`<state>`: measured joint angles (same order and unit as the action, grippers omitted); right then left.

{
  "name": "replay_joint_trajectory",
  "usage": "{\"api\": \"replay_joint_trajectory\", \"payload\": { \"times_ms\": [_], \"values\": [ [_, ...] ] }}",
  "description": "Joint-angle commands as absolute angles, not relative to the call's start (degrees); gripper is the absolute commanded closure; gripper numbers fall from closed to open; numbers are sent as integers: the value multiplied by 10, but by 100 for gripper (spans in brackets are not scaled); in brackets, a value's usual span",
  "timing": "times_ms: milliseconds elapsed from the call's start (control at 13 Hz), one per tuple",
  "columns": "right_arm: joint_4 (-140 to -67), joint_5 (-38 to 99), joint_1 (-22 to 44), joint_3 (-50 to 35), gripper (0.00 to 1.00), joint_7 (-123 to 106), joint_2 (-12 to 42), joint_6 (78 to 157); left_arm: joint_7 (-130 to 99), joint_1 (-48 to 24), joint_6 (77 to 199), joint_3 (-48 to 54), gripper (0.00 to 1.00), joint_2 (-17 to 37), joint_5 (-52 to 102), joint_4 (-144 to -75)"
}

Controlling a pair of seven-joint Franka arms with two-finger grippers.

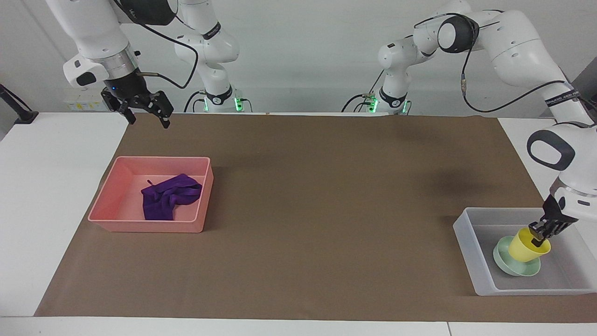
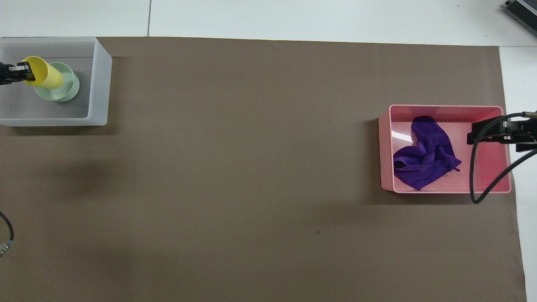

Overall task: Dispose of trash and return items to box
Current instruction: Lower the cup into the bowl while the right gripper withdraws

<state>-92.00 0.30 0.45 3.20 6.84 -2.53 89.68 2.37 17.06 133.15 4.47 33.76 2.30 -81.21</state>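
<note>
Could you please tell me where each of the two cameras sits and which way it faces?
Facing view: high across the table, looking at the robots; both arms show in part, left gripper holding the cup on the bowl in the box, right gripper open, raised.
Overhead view: high above the robots' end, looking steeply down; only the gripper tips show.
Shared, half a turn apart: box, pink tray with the cloth.

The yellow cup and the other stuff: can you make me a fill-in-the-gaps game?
1. The purple cloth lies in the ____ tray.
2. The left pincer is shut on the yellow ____.
3. The cup is over the mint-green ____.
4. The right pincer holds ____.

Missing words: pink; cup; bowl; nothing
</note>
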Motion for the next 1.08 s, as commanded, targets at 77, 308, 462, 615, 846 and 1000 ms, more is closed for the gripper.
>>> {"api": "replay_joint_trajectory", "payload": {
  "times_ms": [77, 308, 462, 615, 846, 1000],
  "values": [
    [-935, 5, 4, 39, 0, 49, -34, 890, 29, 179, 1331, 50, 48, 339, 13, -825],
    [-950, 5, 10, 39, 0, 48, -44, 891, 31, 178, 1329, 50, 0, 340, 2, -819],
    [-946, 3, 11, 37, 0, 47, -42, 889, 39, 174, 1330, 50, 0, 339, -21, -815],
    [-947, -3, 11, 37, 0, 37, -43, 896, 88, 169, 1329, 50, 0, 322, -21, -821],
    [-945, -12, 20, 37, 0, 33, -40, 899, 140, 152, 1308, 54, 0, 262, -19, -870],
    [-933, -14, 19, 37, 0, 31, -37, 898, 139, 129, 1310, 54, 0, 202, -18, -936]
  ]
}}
